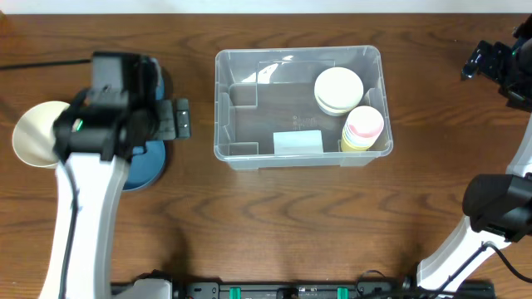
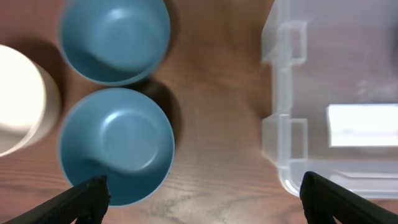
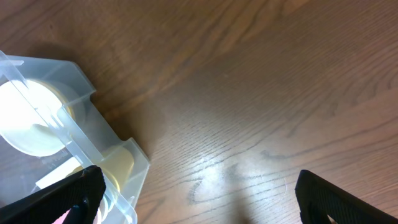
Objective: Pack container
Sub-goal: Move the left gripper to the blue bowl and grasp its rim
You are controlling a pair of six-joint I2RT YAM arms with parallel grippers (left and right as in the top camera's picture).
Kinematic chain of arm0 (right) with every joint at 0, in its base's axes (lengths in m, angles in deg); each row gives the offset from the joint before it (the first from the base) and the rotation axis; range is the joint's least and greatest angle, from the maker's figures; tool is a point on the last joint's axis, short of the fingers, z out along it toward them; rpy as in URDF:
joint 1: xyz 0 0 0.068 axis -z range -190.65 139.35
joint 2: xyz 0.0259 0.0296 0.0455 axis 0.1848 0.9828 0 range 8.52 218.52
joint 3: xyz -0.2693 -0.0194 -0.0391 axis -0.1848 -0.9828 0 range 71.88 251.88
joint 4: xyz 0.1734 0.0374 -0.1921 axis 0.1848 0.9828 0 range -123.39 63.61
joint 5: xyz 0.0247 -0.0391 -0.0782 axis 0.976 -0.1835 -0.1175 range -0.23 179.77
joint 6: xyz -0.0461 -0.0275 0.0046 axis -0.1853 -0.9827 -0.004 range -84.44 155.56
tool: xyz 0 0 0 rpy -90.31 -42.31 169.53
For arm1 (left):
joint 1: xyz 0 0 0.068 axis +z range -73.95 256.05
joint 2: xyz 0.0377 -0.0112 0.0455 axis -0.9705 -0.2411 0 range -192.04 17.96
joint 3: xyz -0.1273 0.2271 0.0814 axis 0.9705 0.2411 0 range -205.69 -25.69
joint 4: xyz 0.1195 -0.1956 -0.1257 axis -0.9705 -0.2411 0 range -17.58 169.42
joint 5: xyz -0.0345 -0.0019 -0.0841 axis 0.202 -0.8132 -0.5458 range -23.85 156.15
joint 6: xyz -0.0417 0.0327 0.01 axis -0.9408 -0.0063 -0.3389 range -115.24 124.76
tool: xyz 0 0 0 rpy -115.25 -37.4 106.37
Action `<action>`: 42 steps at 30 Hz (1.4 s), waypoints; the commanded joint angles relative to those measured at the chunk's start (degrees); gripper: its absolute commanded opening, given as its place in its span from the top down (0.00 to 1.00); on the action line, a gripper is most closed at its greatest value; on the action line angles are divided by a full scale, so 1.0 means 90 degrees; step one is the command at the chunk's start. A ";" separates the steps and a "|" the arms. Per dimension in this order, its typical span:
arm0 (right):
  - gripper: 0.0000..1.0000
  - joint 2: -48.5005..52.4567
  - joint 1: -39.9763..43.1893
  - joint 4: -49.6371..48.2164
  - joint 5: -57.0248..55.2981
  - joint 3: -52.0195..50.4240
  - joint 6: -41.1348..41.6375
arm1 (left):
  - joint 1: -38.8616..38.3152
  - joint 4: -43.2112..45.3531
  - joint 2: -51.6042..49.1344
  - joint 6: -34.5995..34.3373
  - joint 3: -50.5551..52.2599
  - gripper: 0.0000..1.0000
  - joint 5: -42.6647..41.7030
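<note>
The container (image 1: 221, 108) is a large clear bin in the middle of the table with a pale label (image 1: 298, 143). Inside it, at the right end, sit stacked cream bowls (image 1: 338, 90) and a stack of pink and yellow cups (image 1: 363, 126). My left gripper (image 1: 181, 119) hangs open just left of the bin, above two blue bowls (image 2: 116, 144) (image 2: 115, 37). In the left wrist view it (image 2: 202, 199) holds nothing, and the container wall (image 2: 283, 118) is at the right. My right gripper (image 1: 480, 62) is far right and open. It (image 3: 199, 196) is over bare wood beside the bin's corner (image 3: 81, 99).
A cream bowl (image 1: 37, 133) stands at the far left of the table, also seen in the left wrist view (image 2: 18, 99). A blue bowl (image 1: 145, 166) shows partly under the left arm. Both arm bases stand at the front edge.
</note>
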 commanded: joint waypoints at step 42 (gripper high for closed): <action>0.01 -0.0170 0.0012 0.0012 -0.0066 0.0121 0.0104 | 0.0758 0.0350 -0.3813 -0.1095 0.0104 0.66 0.0267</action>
